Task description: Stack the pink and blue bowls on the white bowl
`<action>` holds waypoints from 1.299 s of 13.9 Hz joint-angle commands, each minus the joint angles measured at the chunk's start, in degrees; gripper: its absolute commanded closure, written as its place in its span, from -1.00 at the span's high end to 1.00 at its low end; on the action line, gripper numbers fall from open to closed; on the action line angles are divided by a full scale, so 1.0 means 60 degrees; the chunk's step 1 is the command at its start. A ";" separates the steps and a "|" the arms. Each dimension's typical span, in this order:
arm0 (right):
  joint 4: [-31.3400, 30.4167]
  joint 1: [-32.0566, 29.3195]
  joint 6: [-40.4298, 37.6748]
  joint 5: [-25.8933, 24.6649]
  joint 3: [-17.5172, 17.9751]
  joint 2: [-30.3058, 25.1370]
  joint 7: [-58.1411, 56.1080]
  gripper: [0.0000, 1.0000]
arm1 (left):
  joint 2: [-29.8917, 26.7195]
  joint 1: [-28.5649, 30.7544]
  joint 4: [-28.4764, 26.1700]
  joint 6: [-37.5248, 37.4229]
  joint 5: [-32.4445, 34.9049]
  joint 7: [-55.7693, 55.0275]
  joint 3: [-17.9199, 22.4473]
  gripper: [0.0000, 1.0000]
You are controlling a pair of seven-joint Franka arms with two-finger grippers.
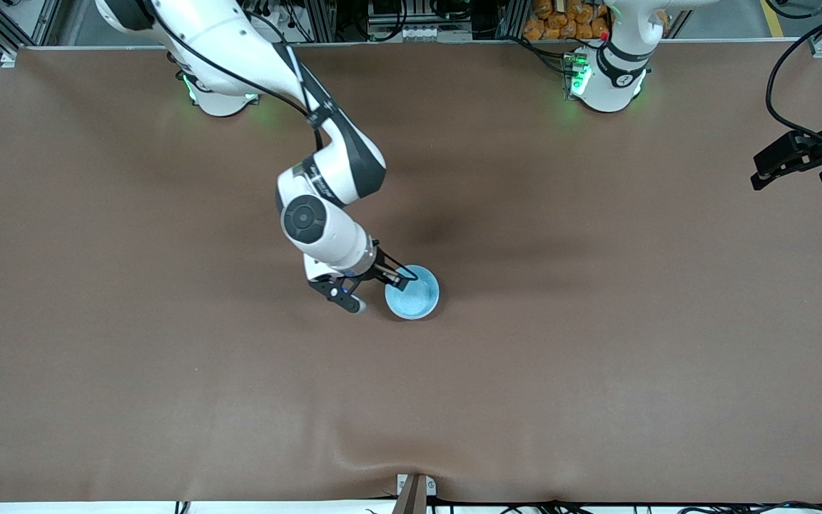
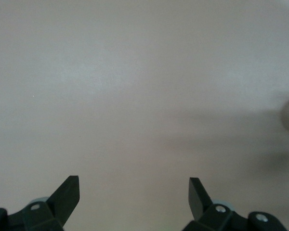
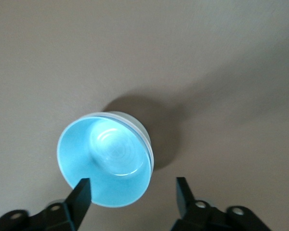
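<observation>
The blue bowl point(image 1: 412, 293) sits upright near the middle of the brown table point(image 1: 596, 343), topping a stack; in the right wrist view a pale rim point(image 3: 140, 129) of another bowl shows just beneath it, its colour hard to make out, and whatever else lies under is hidden. The right gripper point(image 1: 377, 289) hangs low at the bowl's edge, fingers spread, one fingertip point(image 3: 81, 192) over the rim, the other clear of the bowl. The left gripper point(image 1: 793, 163) waits above the table's edge at the left arm's end, partly cut off in the front view; its wrist view shows its fingers point(image 2: 67, 191) spread wide over bare table.
</observation>
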 commanded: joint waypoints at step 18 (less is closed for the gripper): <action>-0.3088 -0.5811 -0.4214 -0.2752 0.0462 -0.6308 -0.6981 1.00 | 0.0047 0.0050 0.0076 -0.0101 -0.0379 -0.0093 -0.0155 1.00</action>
